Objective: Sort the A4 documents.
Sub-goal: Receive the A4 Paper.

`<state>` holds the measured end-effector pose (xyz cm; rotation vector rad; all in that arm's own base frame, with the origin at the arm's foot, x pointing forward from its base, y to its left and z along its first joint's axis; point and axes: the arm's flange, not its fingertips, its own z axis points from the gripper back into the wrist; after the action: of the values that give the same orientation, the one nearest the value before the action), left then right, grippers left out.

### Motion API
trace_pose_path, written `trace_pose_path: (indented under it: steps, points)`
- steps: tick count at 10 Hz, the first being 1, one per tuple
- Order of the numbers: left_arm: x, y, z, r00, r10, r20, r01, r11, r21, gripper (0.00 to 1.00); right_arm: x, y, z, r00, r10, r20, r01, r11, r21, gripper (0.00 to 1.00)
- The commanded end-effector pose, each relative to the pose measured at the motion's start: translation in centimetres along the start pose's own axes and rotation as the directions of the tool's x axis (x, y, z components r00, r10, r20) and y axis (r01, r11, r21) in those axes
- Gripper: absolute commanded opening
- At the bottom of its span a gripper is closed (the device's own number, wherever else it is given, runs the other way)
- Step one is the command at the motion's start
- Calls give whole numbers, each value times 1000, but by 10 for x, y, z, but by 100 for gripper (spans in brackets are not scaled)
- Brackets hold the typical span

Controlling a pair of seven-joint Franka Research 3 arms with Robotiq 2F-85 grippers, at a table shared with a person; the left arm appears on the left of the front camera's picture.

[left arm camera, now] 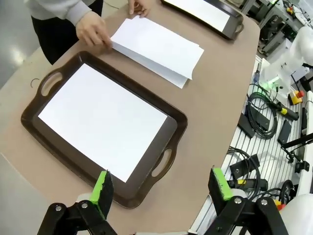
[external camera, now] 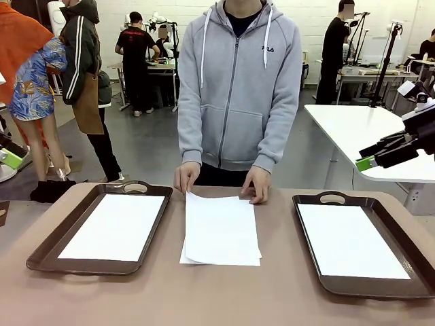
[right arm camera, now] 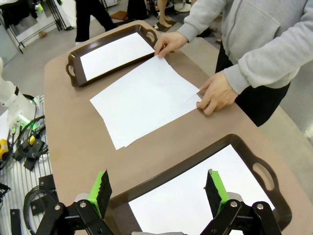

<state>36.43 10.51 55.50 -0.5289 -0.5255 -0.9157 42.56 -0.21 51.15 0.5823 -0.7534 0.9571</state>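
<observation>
A loose stack of white A4 documents (external camera: 221, 229) lies in the middle of the table, and the person's hands (external camera: 187, 178) rest on its far edge. More A4 sheets lie in the left tray (external camera: 115, 227) and the right tray (external camera: 350, 241). My left gripper (left arm camera: 161, 186) hovers open above the near rim of the left tray (left arm camera: 173, 122), holding nothing. My right gripper (right arm camera: 159, 191) hangs open and empty over the right tray (right arm camera: 171, 171). In the front view the right gripper (external camera: 367, 156) is raised at the right edge. The left gripper's green pad (external camera: 8, 159) shows at the far left.
The dark brown trays (external camera: 68, 227) (external camera: 370, 285) flank the stack on the tan tabletop (external camera: 217, 292). The person in a grey hoodie (external camera: 238, 88) stands at the far side. Cables and gear lie on a slatted metal platform beside the table (left arm camera: 264, 122).
</observation>
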Motion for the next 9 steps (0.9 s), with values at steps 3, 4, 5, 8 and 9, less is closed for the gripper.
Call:
trace_pose_path:
  steps: [3,4,5,8,9]
  points:
    - [6,6,-4,1000,7,-6,-7,998,-61,100,0,1,0,1000,3,1,-3,1000,1,100]
    - [1,4,-3,1000,8,-5,-8,1000,-7,100,0,1,0,1000,3,1,-3,1000,1,100]
    - [1,4,-3,1000,8,-5,-8,1000,-7,100,0,1,0,1000,3,1,-3,1000,1,100]
    - [1,4,-3,1000,8,-5,-8,1000,-7,100,0,1,0,1000,3,1,-3,1000,1,100]
    - [1,4,-3,1000,8,-5,-8,1000,-7,100,0,1,0,1000,3,1,-3,1000,1,100]
